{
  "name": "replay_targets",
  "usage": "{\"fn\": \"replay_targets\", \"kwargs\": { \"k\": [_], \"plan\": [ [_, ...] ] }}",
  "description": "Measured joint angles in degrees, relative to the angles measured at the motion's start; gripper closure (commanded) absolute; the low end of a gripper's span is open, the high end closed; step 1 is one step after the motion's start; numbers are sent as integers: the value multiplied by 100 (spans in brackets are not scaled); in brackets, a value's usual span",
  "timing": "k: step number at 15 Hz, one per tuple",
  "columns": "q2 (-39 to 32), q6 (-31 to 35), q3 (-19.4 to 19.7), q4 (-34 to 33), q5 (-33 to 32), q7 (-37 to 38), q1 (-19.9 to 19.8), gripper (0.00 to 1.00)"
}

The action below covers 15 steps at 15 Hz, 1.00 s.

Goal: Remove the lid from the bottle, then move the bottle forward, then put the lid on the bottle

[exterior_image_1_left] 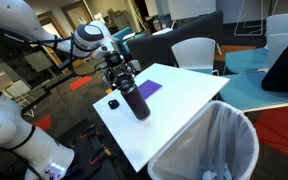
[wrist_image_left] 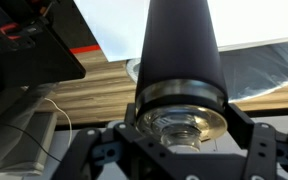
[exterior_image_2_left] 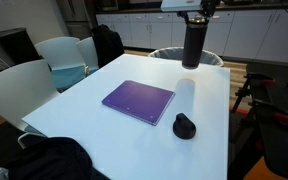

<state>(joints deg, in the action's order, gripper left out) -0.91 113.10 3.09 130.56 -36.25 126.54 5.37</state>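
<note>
Matte dark grey-black metal cylindrical bottle (exterior_image_1_left: 135, 100) is in the grip of the robot's black two-finger gripper (exterior_image_1_left: 122, 75), held up by the rim. Jaws are clamped either side of the top. The wrist view shows the bare metal mouth ring facing the camera, so the lid is off.

The bottle hangs tilted in an exterior view (exterior_image_1_left: 135, 100), over the white rectangular table (exterior_image_1_left: 174, 100), near one edge. The base is clear of the table top.

The small round black lid (exterior_image_2_left: 185, 126) sits loose on the table, near side of the bottle and well apart from it. The flat purple rectangular sheet (exterior_image_2_left: 139, 102) is just left of the lid. A round bin with a clear plastic liner (exterior_image_1_left: 222, 140) stands off one table edge, close to the bottle's end.

Read: step one done, the move is in hand, recapping not yet done.

Risks:
- The grip is on a smooth, wide rim and the load is long, so the bottle could pivot or slip.
- Setting it down tilted means it lands on the base edge and could topple on release.
- The mouth is open; contents not visible, and more tilt would spill any.
- Placed too far out, it's close to the table edge and the bin.
- The lid is low and small, so an off-centre pinch could skid it.
</note>
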Motion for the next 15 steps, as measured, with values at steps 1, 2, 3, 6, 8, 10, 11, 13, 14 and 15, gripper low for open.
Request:
{"fn": "replay_targets", "kwargs": {
  "k": [1, 2, 3, 6, 8, 10, 11, 13, 14, 15],
  "plan": [
    [23, -5, -3, 43, 35, 100, -44, 38],
    [28, 1, -3, 82, 63, 199, -86, 38],
    [27, 39, -3, 132, 105, 283, -134, 38],
    [21, 244, -3, 316, 289, 454, -264, 38],
    [19, 325, -3, 450, 429, 532, -337, 38],
    [20, 338, -3, 573, 500, 621, -398, 38],
    [22, 338, -2, 632, 512, 675, -432, 38],
    [22, 339, 0, 734, 518, 783, -501, 38],
    [23, 339, 1, 773, 518, 814, -531, 38],
    [23, 339, 1, 809, 518, 865, -559, 38]
  ]
}}
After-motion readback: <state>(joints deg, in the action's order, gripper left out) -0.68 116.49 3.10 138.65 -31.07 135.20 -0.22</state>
